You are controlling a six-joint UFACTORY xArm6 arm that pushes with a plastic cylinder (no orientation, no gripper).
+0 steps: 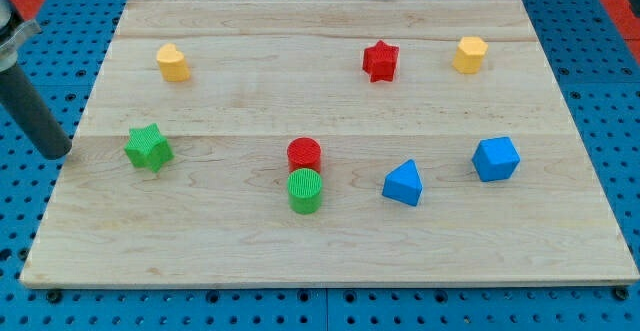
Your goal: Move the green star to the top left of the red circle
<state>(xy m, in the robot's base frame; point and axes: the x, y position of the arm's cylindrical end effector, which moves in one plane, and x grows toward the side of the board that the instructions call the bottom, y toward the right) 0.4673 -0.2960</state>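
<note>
The green star lies at the view's left on the wooden board. The red circle sits near the board's middle, well to the right of the star, touching a green circle just below it. My tip is at the board's left edge, a short way left of the green star and apart from it. The dark rod rises from there to the upper left corner of the view.
A yellow heart-like block sits at the upper left. A red star and a yellow hexagon are at the upper right. A blue triangle and a blue hexagon-like block are at the right.
</note>
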